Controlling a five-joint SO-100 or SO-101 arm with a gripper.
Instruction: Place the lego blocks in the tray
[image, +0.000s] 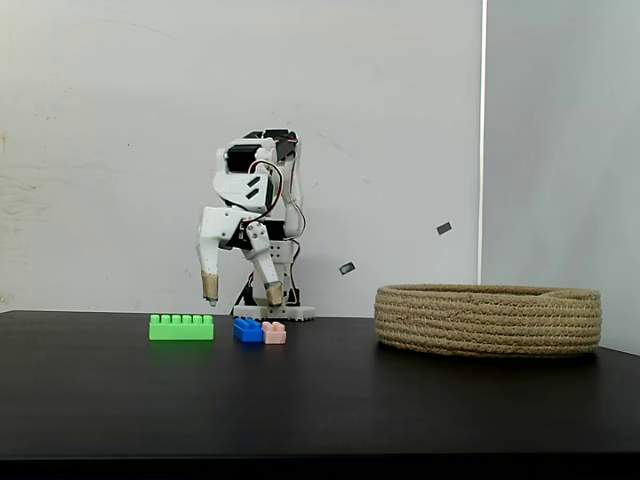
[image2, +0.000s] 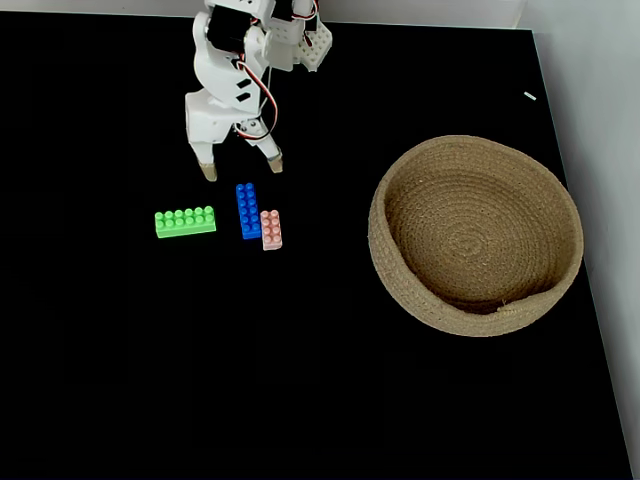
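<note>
On the black table lie three lego blocks. A long bright green one (image: 181, 327) (image2: 185, 221) is on the left. A blue one (image: 248, 330) (image2: 248, 210) and a pale pink one (image: 274, 333) (image2: 271, 229) lie side by side, touching. The tray (image: 489, 319) (image2: 400, 285), a round coiled-rope basket, stands to the right with nothing in it. My gripper (image: 241, 293) (image2: 242, 167) hangs open just behind the blocks, fingertips pointing down and apart, holding nothing. Its tips (image: 210, 287) (image2: 209, 172) hover a little above the table.
The white arm base (image: 272, 312) (image2: 300, 40) stands at the table's back edge against a white wall. Bare black table stretches in front of the blocks and between them and the basket.
</note>
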